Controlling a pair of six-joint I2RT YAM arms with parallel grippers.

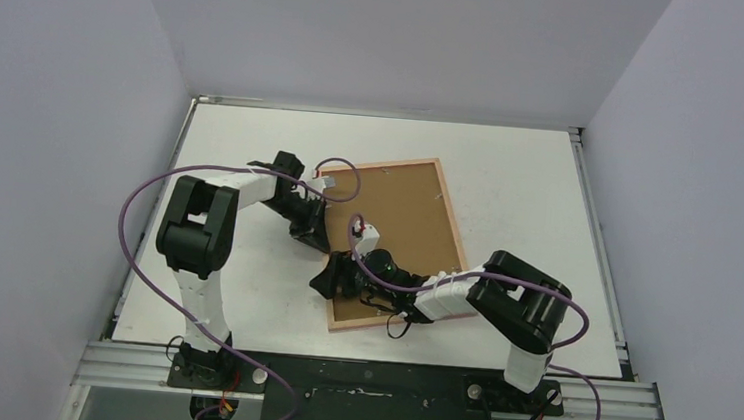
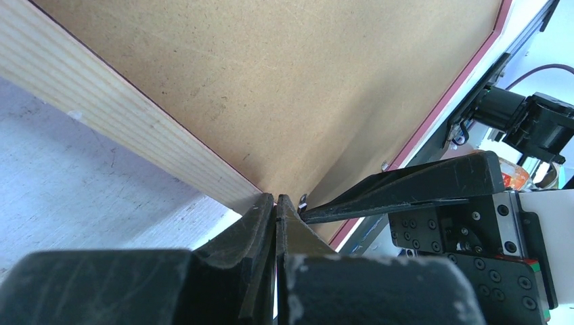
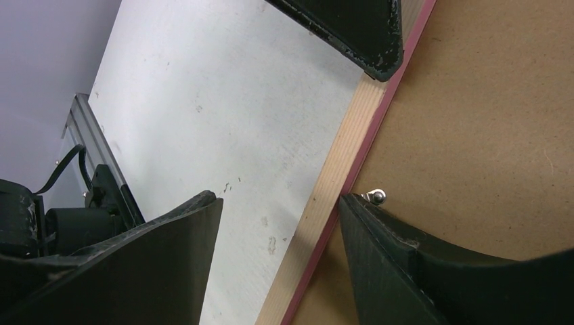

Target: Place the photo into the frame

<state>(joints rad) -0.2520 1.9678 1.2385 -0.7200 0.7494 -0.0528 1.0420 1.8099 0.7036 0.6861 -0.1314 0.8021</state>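
From above, the frame lies flat near the middle of the white bench, back side up, its pale border around a brown backing panel. The left pincer sits at the frame's left edge. The right pincer is just below it on the same edge, near the frame's near-left corner.

In the left wrist view, the left pincer is clenched, jaws pressed flat together with nothing seen between them. Its tips rest where the frame's striped wooden rim meets the backing panel. A small metal tab sits right beside the tips.

In the right wrist view, the right pincer is released and straddles the frame's rim. One finger is over the bare bench. The other finger is over the backing panel, its tip against a metal tab
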